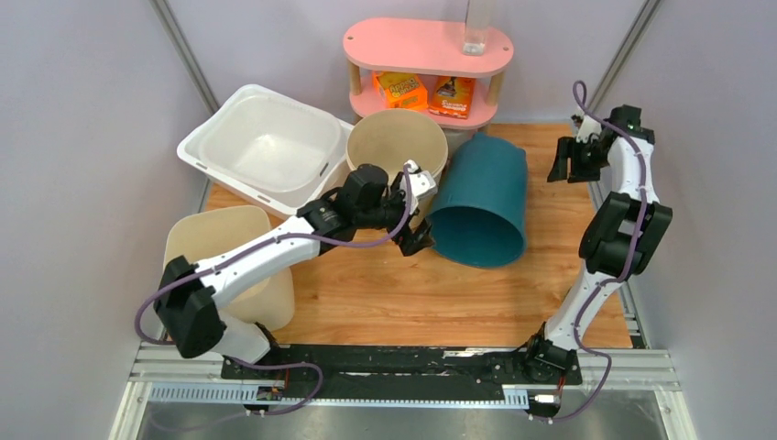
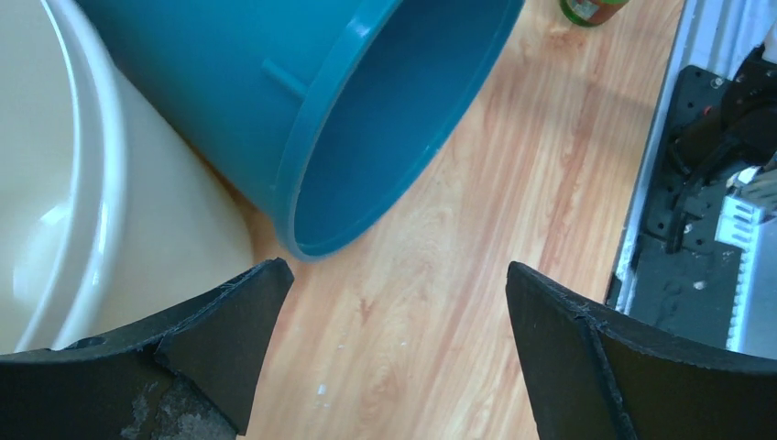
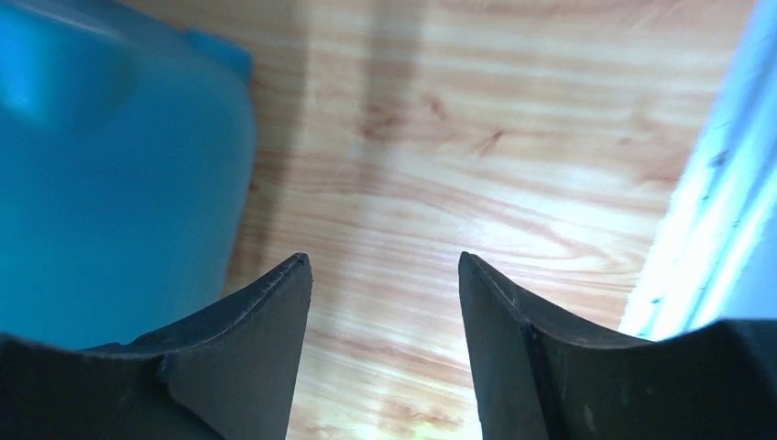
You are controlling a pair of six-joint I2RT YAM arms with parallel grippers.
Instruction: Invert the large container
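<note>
The large teal container (image 1: 481, 197) lies tipped on its side on the wooden table, its open mouth facing the near edge. In the left wrist view its rim (image 2: 366, 119) hangs just above the table, with the container leaning against a beige bowl (image 2: 55, 183). My left gripper (image 1: 420, 211) is open and empty, right beside the rim's left edge; the left wrist view (image 2: 399, 302) shows only bare wood between its fingers. My right gripper (image 1: 568, 160) is open and empty at the far right, next to the container's wall (image 3: 110, 183), with wood between its fingers (image 3: 385, 266).
The round beige bowl (image 1: 396, 142) stands behind the left gripper. A white tub (image 1: 261, 142) sits far left, and a beige bin (image 1: 229, 243) near left. A pink shelf (image 1: 426, 46) with orange boxes stands at the back. A metal rail (image 1: 632, 312) edges the table's right side.
</note>
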